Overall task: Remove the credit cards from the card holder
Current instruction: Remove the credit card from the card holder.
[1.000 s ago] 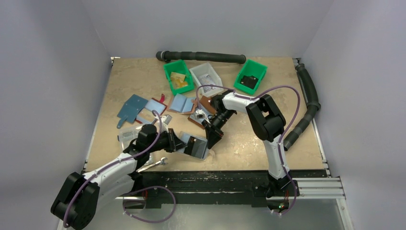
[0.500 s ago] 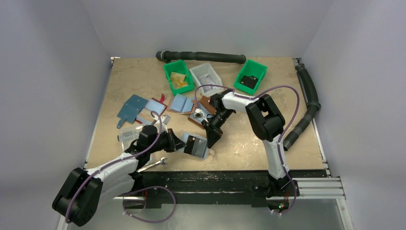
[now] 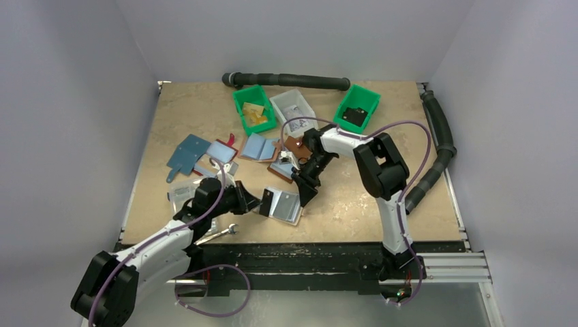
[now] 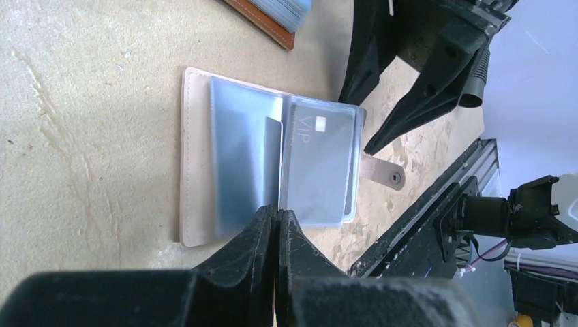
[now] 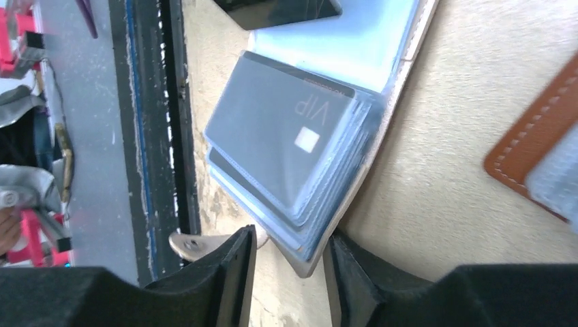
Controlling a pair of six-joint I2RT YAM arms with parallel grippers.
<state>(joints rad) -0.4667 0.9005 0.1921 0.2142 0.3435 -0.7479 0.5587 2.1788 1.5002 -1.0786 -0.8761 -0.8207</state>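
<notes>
Card holder (image 3: 283, 204) lies open near the table's (image 3: 184, 116) front edge, the dark grey credit card (image 5: 279, 129) out of its sleeve.
The left gripper (image 4: 277, 221) is clamped tight on the dark grey credit card; the right gripper (image 5: 290, 252) stands part-open astride the card holder's corner, gripping nothing.

Both arms, the left arm (image 3: 160, 246) and the right arm (image 3: 392, 218), are made of white tubes joined by big round black parts. A thin purple cable (image 3: 401, 123) is looped along each one. Black fingers (image 4: 262, 238) are seen at the tips, thick behind and pointed in front.
</notes>
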